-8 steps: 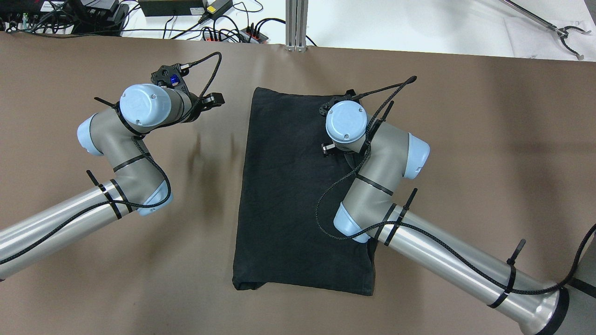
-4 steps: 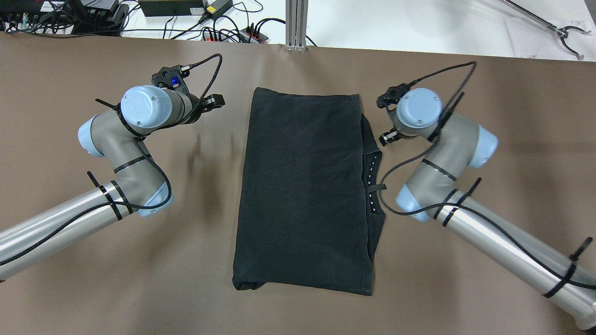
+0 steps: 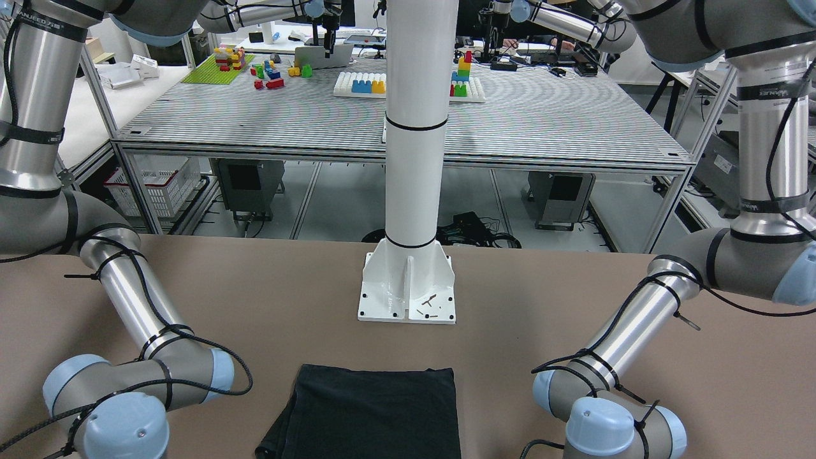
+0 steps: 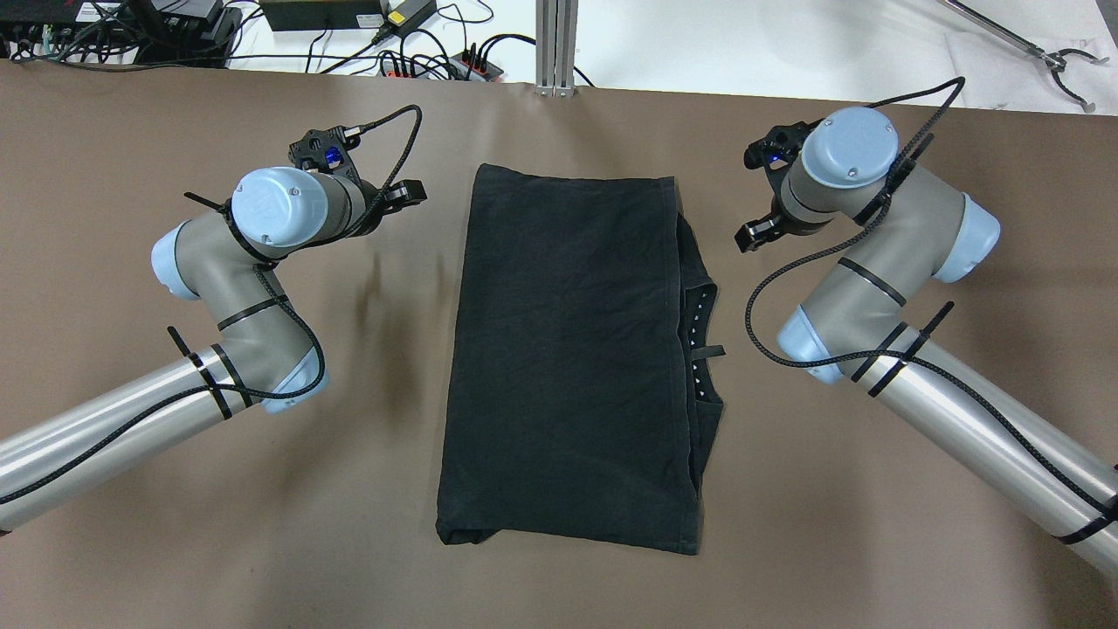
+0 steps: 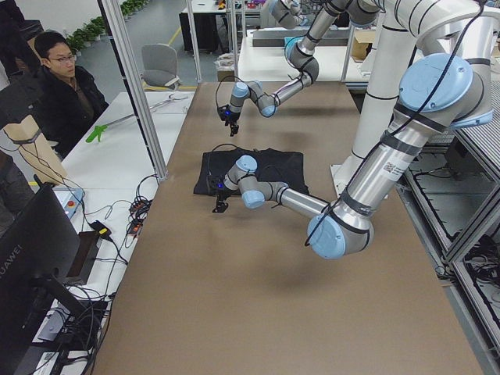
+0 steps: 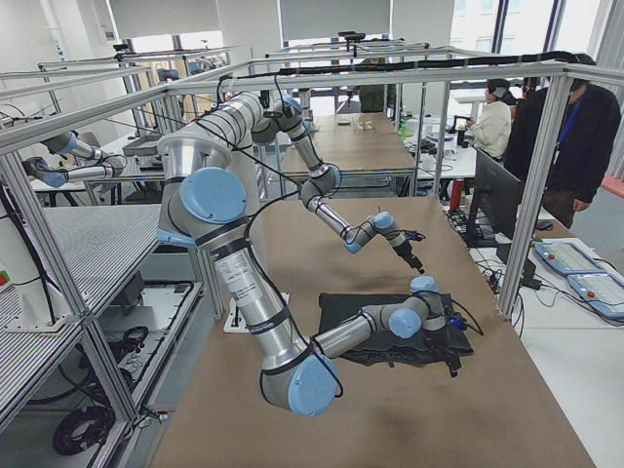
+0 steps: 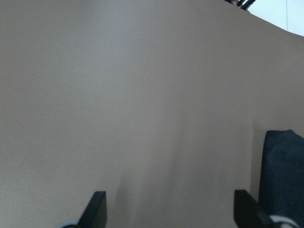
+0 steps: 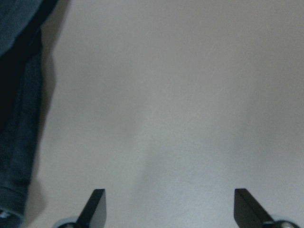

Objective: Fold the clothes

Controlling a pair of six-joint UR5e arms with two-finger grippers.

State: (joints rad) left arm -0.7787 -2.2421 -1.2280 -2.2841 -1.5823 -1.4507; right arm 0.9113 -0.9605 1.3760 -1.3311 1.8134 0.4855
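Note:
The clothes are one black garment lying folded in a tall rectangle at the table's middle, with a waistband and tab showing along its right edge. The garment's near end shows in the front-facing view. My left gripper hovers left of the cloth's far corner; in its wrist view it is open, with the cloth at the right edge. My right gripper hangs right of the cloth, also open over bare table, the cloth at the left.
A white pillar on a base plate stands at the robot's side of the table. Power strips and cables and an aluminium post line the far edge. A person sits beyond it; others stand nearby.
My right arm has swung off the garment to the right and toward the far edge, uncovering the cloth's right side. The left arm has barely moved.

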